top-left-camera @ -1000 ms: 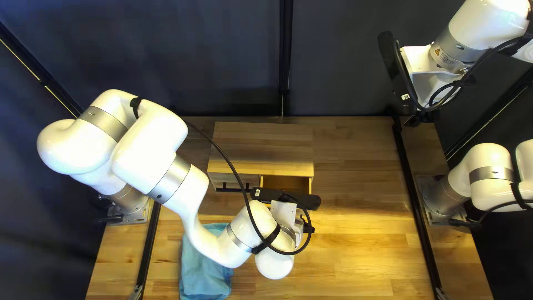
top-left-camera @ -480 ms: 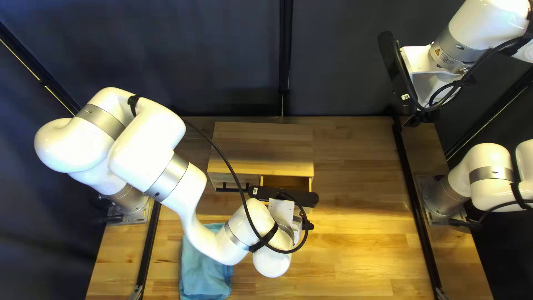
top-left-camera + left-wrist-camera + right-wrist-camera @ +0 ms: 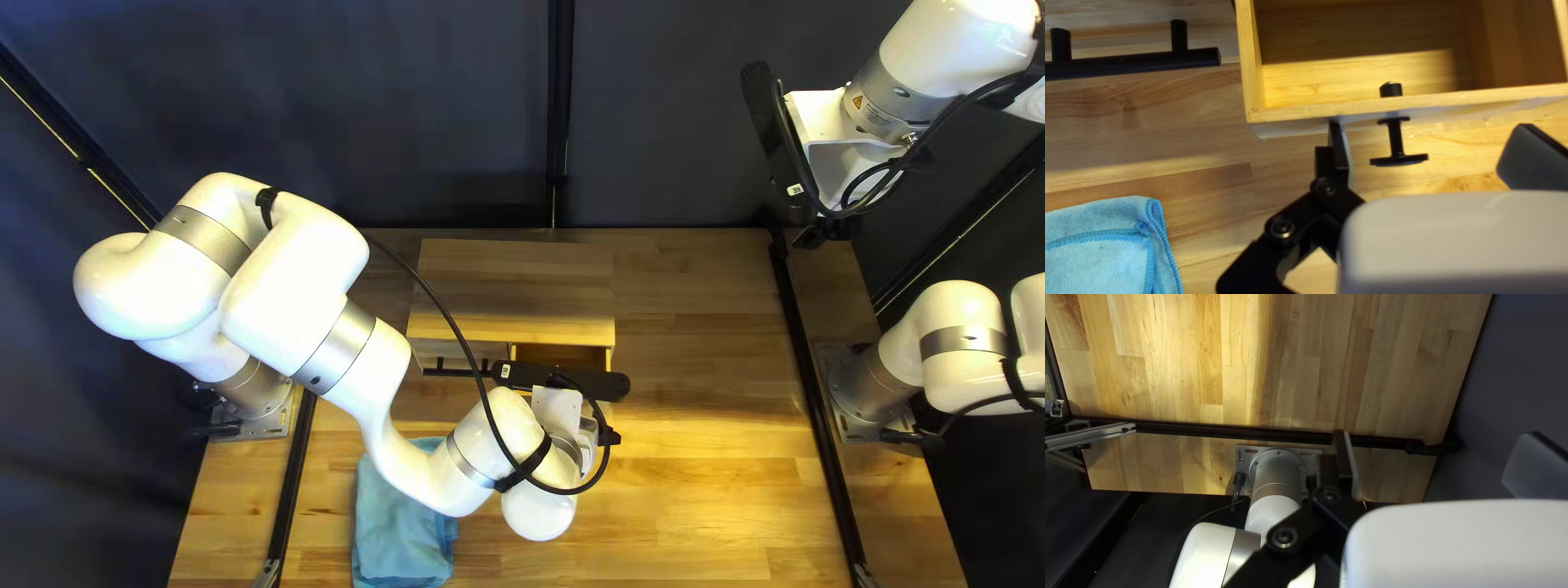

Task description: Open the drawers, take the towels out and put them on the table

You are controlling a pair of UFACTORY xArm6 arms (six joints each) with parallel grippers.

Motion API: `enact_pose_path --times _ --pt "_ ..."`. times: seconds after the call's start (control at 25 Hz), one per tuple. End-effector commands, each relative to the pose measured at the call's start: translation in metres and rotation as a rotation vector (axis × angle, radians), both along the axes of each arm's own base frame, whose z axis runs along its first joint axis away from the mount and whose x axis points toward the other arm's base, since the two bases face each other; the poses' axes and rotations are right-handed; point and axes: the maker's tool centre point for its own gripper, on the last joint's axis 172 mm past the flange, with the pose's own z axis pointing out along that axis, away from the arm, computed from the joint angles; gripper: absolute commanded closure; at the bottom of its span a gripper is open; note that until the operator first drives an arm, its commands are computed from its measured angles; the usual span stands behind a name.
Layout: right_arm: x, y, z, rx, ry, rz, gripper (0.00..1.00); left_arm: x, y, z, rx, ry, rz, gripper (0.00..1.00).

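One blue towel (image 3: 400, 531) is lying on the table (image 3: 694, 457), at seven o'clock from the drawer unit (image 3: 514, 286). The right drawer (image 3: 1372, 73) is standing open and looking empty. The left gripper (image 3: 1425, 139) is hovering at its front, fingers apart either side of the handle (image 3: 1398, 141). The left drawer (image 3: 437, 351) is sitting shut, so roughly half seems left. The right gripper (image 3: 1437, 465) is hanging at two o'clock, fingers apart, gripping nothing.

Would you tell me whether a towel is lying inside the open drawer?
No, the open drawer shows only bare wood inside; the blue towel lies outside it on the table.
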Motion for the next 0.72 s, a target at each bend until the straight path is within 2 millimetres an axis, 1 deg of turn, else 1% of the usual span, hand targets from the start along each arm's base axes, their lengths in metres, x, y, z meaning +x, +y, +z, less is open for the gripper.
enact_pose_path --times 0.04,0.4,0.56,0.72 --pt "0.000 0.000 0.000 0.000 0.000 0.000 0.00 0.003 0.004 0.001 0.006 -0.001 -0.002 0.00" --pt "0.000 0.000 0.000 0.000 0.000 0.000 0.00 0.005 0.011 -0.001 0.011 -0.002 0.002 0.00" --pt "0.000 0.000 0.000 0.000 0.000 0.000 0.00 0.005 0.018 -0.003 0.005 0.006 -0.004 0.00" --pt "0.000 0.000 0.000 0.000 0.000 0.000 0.00 0.002 0.026 -0.003 0.011 0.013 0.000 0.00"
